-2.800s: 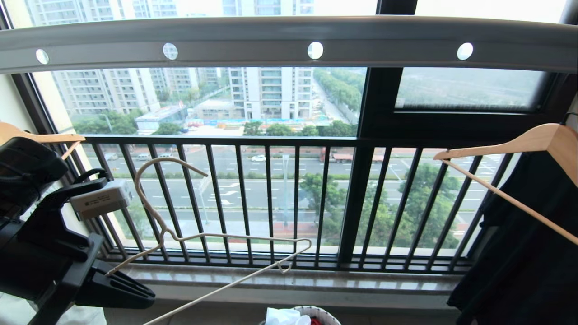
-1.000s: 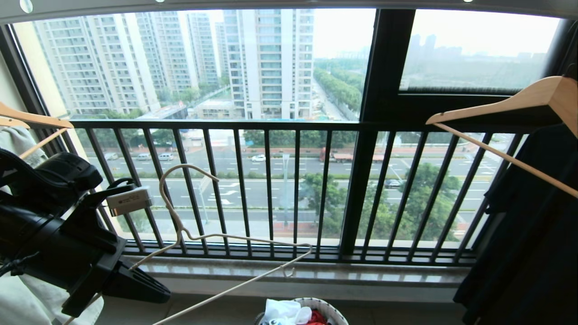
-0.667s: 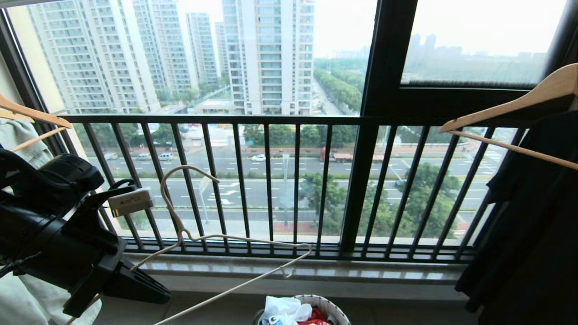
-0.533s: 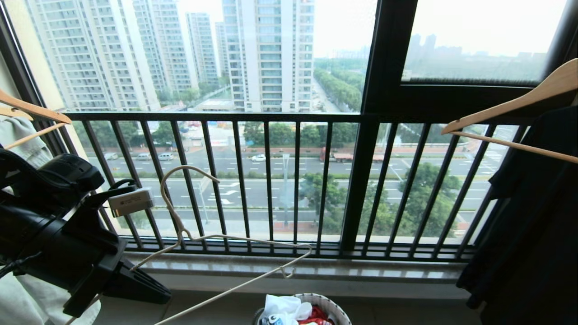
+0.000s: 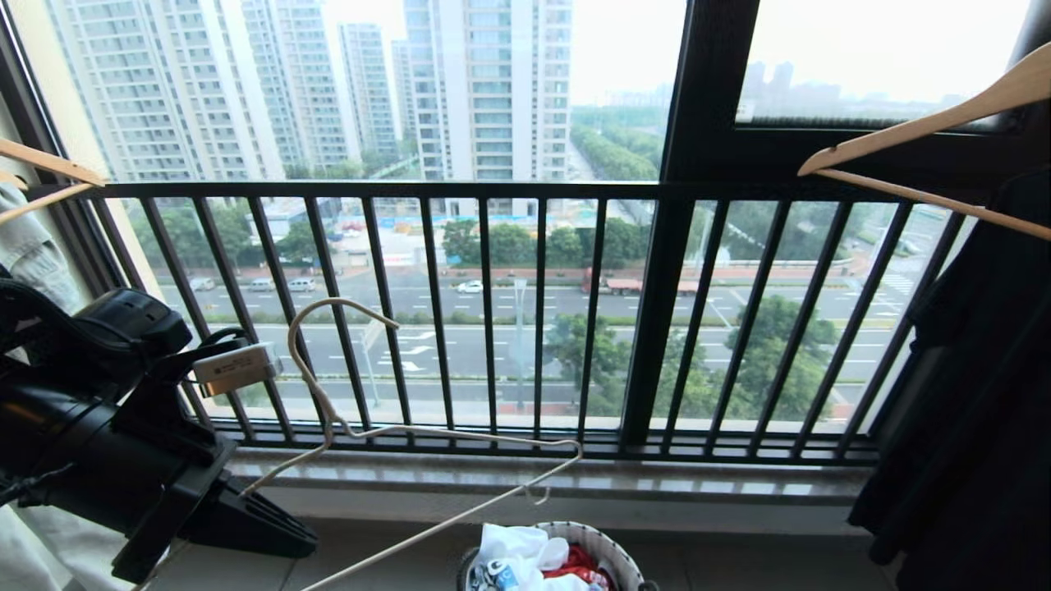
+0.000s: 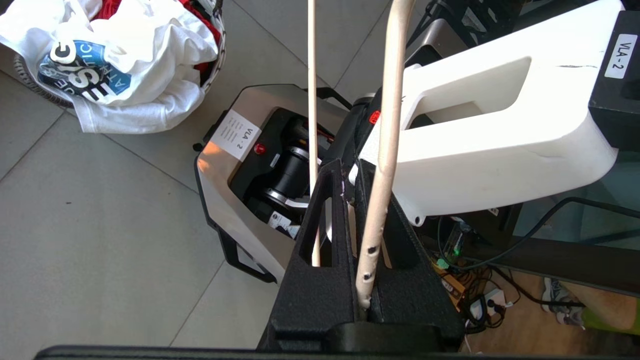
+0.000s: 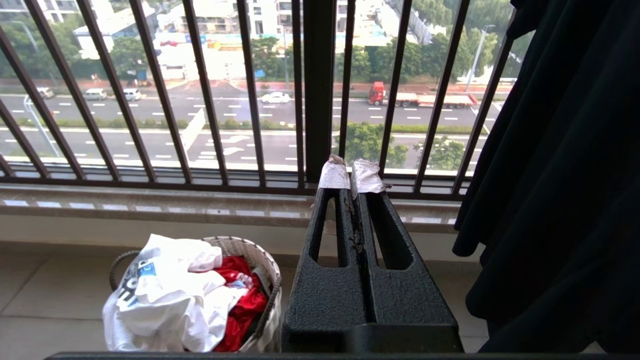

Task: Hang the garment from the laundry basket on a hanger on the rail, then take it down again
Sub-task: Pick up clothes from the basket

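Observation:
My left gripper (image 5: 283, 525) at the lower left is shut on the thin cream-white hanger (image 5: 460, 434), gripping one sloping arm; its hook stands up in front of the window bars. In the left wrist view the hanger (image 6: 385, 150) runs between the shut fingers of the left gripper (image 6: 350, 170). The white garment (image 5: 513, 552) with its blue print lies crumpled on top of the laundry basket (image 5: 614, 556) on the floor below, also seen as the garment (image 7: 170, 292) in the basket (image 7: 267, 272). My right gripper (image 7: 350, 175) is shut and holds nothing. The rail is out of view.
A black window railing (image 5: 493, 190) and stone sill (image 5: 698, 486) stand ahead. A wooden hanger (image 5: 928, 123) carries a black garment (image 5: 985, 410) at the right. Another wooden hanger (image 5: 41, 164) with a pale garment (image 5: 33, 246) hangs at the left. Red cloth (image 7: 245, 300) also lies in the basket.
The whole view has sunk: the rail has gone out at the top and more of the basket shows at the bottom. The left gripper keeps its hold on the hanger.

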